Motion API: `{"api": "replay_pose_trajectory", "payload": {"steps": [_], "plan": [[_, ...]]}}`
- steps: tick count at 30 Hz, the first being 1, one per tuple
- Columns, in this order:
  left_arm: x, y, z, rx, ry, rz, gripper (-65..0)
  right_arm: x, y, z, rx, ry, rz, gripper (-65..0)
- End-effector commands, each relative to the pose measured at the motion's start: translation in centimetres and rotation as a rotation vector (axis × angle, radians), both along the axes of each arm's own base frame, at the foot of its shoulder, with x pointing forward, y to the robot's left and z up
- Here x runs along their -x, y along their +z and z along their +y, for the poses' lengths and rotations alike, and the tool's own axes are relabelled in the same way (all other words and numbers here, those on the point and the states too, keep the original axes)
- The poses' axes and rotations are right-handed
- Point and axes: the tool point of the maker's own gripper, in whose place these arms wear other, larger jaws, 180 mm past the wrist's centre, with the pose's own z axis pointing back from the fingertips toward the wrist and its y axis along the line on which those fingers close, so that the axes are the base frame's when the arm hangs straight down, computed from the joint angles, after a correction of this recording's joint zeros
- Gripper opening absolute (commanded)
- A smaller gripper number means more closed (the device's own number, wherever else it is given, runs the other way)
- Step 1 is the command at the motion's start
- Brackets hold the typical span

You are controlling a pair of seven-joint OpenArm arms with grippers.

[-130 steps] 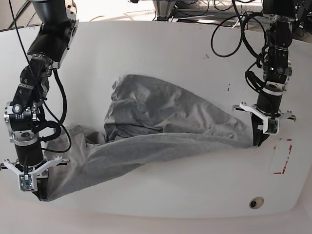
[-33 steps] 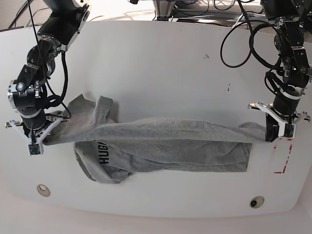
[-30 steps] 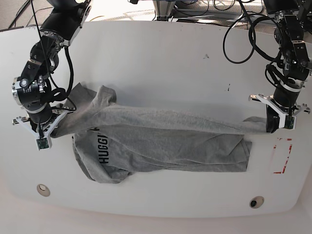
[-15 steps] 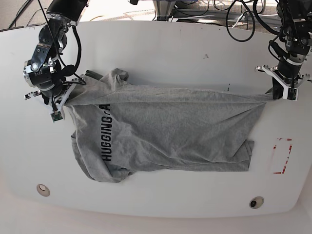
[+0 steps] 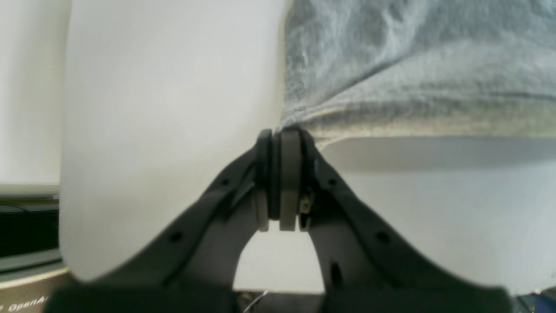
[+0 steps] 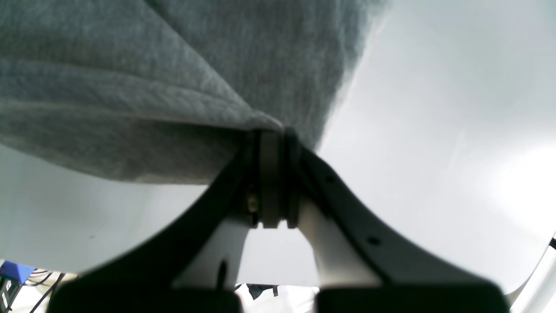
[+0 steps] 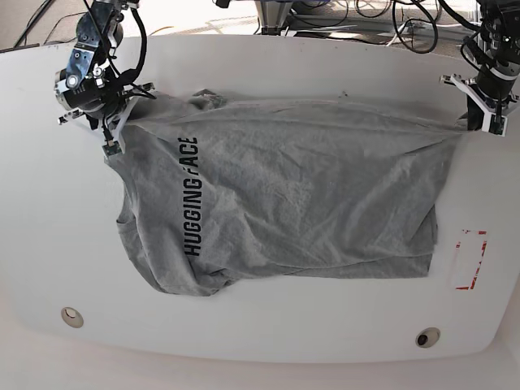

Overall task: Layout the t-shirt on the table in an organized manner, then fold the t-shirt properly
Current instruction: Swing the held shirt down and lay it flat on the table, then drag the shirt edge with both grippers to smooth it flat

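Heather-grey t-shirt [image 7: 292, 195] with black lettering on white table [image 7: 268, 325].

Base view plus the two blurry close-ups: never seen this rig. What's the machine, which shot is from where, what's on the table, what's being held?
It is a robot with two arms. The base view looks down on the white table; the two close-ups come from cameras on the wrists, looking along the pincers.

The left gripper is at the base view's right, the right gripper at its left. Each is shut on an edge of the grey t-shirt, as the left wrist view and right wrist view show.

The shirt hangs stretched between them, its lettering reading HUGGINGFACE; its lower part lies mostly flat on the table. A red dashed rectangle is marked beside it.
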Motion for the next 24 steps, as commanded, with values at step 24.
{"api": "replay_pose_trajectory", "payload": {"steps": [24], "plan": [[3.5,-1.1,0.2,-0.023,-0.019,0.096,-64.6,2.8,-1.0,0.2,-0.002,-0.001,0.053,-65.0]]}}
